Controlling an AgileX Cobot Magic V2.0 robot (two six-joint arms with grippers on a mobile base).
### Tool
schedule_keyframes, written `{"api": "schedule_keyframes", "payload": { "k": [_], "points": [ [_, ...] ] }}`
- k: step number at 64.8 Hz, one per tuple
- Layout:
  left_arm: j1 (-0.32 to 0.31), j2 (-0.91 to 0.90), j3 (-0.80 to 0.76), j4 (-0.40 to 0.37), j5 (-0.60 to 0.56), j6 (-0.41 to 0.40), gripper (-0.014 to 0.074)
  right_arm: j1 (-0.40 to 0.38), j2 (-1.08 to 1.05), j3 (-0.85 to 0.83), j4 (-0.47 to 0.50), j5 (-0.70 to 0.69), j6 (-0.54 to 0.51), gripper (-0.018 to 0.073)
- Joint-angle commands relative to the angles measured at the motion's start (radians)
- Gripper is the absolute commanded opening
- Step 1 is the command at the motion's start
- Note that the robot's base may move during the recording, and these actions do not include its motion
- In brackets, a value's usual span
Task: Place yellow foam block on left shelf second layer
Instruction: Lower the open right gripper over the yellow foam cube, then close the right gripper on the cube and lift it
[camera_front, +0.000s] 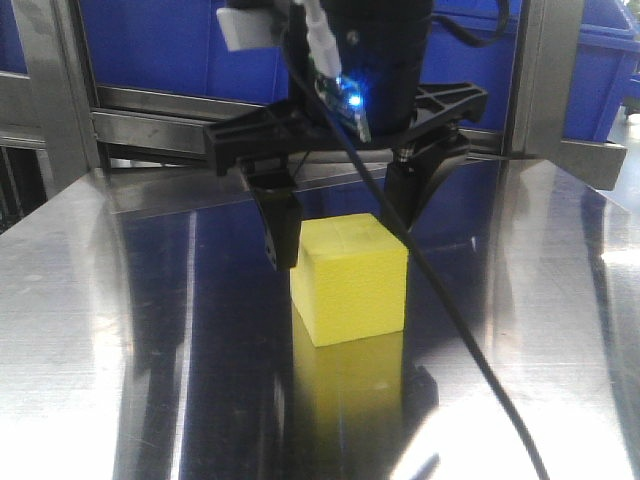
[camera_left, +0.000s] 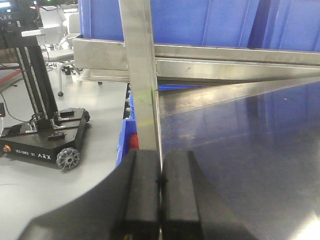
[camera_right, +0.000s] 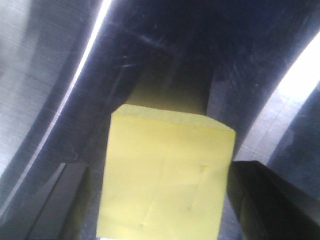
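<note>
Right gripper (camera_front: 343, 232) hangs over the steel counter (camera_front: 120, 350) with its fingers (camera_front: 282, 235) spread wide, and the yellow foam block (camera_front: 350, 280) sits right between them. One finger stands just beside the block's near upper edge. The other is tucked at its far side, partly hidden behind the cube. From the right wrist view the block fills the gap, a dark finger at each side. I cannot tell whether either finger is touching the foam. The block rests flat on the counter, its reflection showing in the metal below the fingertips. A black cable (camera_front: 470, 340) trails down from the wrist past the far-side finger.

Over to the left gripper (camera_left: 161, 200): its fingers (camera_left: 142, 195) are pressed together with only a thin seam between them, and they hold nothing. Straight ahead of those fingertips rises a steel post (camera_left: 142, 75), with blue bins (camera_left: 200, 20) beyond it. Off to the side of the fingers, a black wheeled base (camera_left: 50, 137) stands on the floor.
</note>
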Motion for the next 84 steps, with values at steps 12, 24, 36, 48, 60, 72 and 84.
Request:
{"api": "schedule_keyframes", "payload": {
  "k": [12,24,36,48,60,72,84],
  "points": [
    [0.0,-0.013,0.026,-0.003,-0.086,-0.004,0.0136,-0.01,-0.037,0.046,0.0,-0.105,0.047,0.0624],
    [0.0,-0.013,0.026,-0.003,-0.086,-0.004,0.0136,-0.013,-0.037,0.105,0.016,-0.176,0.047,0.0621],
    [0.0,-0.013,0.026,-0.003,-0.086,-0.004,0.0136,-0.013,-0.037,0.107,0.02,-0.209,0.047,0.0622],
    [0.0,-0.013,0.026,-0.003,-0.086,-0.004,0.0136,-0.013,-0.037,0.106,0.02,-0.239,0.047,0.0622],
    [0.0,-0.013,0.026,-0.003,-0.086,-0.004,0.0136,-0.019,-0.037,0.106,0.02,-0.242,0.046,0.0613],
    [0.0,-0.013,0.026,-0.003,-0.086,-0.004,0.0136,-0.026,-0.037,0.106,0.02,-0.242,0.045,0.0437],
    [0.0,-0.013,0.026,-0.003,-0.086,-0.004,0.0136,-0.026,-0.067,0.106,0.007,-0.284,0.044,0.033]
  ]
}}
